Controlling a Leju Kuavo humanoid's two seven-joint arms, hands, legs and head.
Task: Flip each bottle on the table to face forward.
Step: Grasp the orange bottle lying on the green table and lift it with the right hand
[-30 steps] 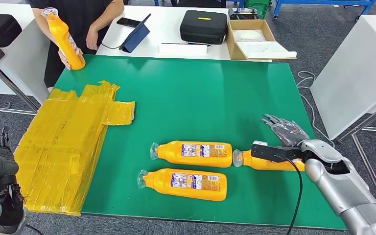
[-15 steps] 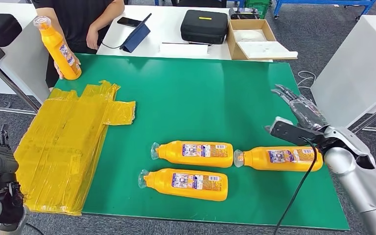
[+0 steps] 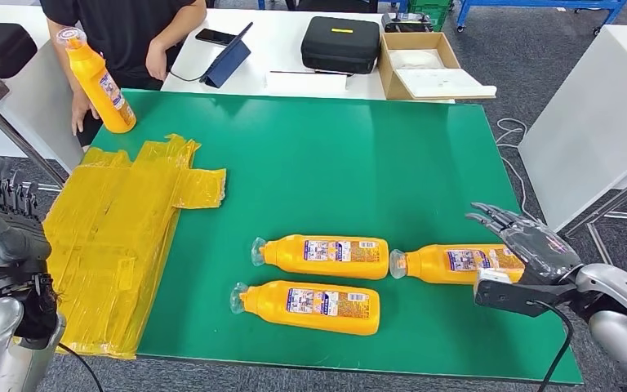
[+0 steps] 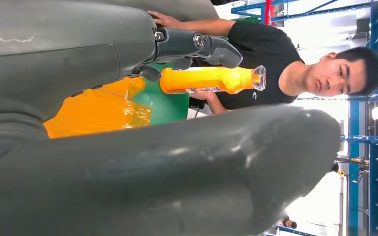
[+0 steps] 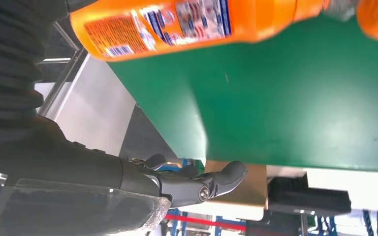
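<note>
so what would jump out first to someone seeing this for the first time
Three orange bottles lie on their sides near the front of the green table, labels up, caps toward the robot's left. The right hand hovers open beside the rightmost one, fingers spread. A big sheet of crinkled yellow plastic covers the table's left side, and a person at the far left corner stands a fourth bottle upright.
</note>
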